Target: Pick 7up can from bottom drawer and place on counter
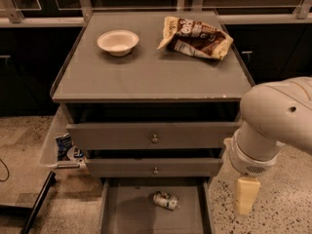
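Office kitchen or lab corner: grey drawer cabinet (151,139), speckled floor (292,206), dark cupboards (275,45) behind, hand (245,199) low at right.

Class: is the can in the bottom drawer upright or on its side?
On its side: the can lies lengthwise on the drawer floor. The tool hangs right of the drawer.

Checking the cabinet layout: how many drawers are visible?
3: top drawer, middle drawer below it, and the open bottom drawer holding the 7up can. The end effector hangs right of that drawer. None looks hidden.
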Available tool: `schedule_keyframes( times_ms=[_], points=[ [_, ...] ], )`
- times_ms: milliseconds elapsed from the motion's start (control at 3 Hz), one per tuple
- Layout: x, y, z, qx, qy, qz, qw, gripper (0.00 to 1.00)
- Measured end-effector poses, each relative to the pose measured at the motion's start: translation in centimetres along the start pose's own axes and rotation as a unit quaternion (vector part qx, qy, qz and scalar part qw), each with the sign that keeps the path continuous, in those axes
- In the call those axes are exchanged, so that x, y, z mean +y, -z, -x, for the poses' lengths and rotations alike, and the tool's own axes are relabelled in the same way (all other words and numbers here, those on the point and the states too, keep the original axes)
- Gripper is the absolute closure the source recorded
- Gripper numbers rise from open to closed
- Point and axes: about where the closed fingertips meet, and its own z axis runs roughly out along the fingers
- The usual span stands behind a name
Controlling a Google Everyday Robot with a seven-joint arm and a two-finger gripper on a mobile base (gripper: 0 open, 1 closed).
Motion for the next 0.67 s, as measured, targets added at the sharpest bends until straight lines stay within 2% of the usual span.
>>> schedule_keyframes(
  times_ms=[333, 667],
  points=[
    [0.4, -5.4, -0.3, -0.020, -0.016, 0.029, 0.9992, 0.00],
    [-0.2, -10.6, 0.4, -0.078, -0.025, 0.036, 0.9960, 0.00]
  ],
)
